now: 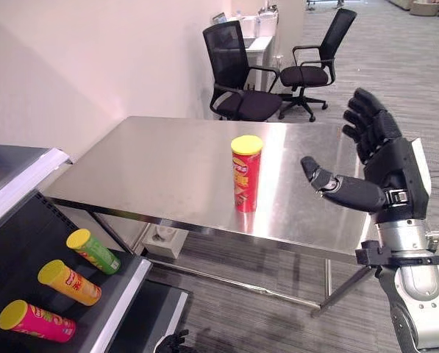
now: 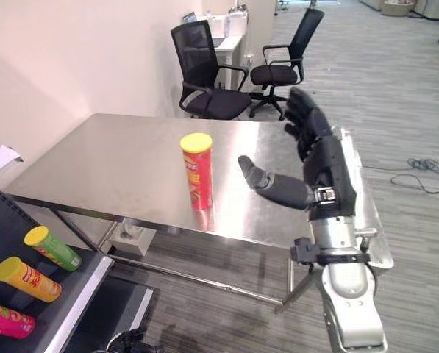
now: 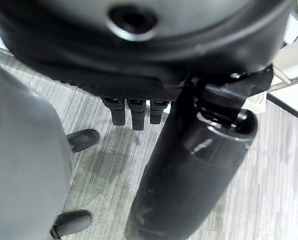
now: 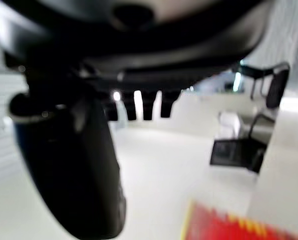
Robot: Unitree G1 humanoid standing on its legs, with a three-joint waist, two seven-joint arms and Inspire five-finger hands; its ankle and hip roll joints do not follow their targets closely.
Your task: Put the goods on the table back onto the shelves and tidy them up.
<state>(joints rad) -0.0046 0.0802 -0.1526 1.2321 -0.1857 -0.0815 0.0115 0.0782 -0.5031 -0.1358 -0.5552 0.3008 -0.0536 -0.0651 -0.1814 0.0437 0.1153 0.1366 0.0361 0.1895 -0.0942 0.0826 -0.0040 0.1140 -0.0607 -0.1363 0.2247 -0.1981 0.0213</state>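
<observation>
A red chip can with a yellow lid (image 1: 246, 173) stands upright near the front of the steel table (image 1: 160, 165). My right hand (image 1: 384, 165) hovers to the right of the can, open, thumb (image 1: 318, 176) stretched toward it with a gap between. The can's red label (image 4: 228, 225) shows past the thumb in the right wrist view. On the dark shelf (image 1: 116, 305) at lower left lie a green can (image 1: 94, 251), an orange can (image 1: 69, 282) and a pink can (image 1: 37, 321). My left hand (image 3: 134, 112) hangs low over the floor, fingers relaxed, holding nothing.
Two black office chairs (image 1: 237, 73) stand behind the table by a white desk (image 1: 257, 45). A white wall runs along the left. A white-edged upper shelf (image 1: 20, 176) juts out above the cans. Grey floor lies under and right of the table.
</observation>
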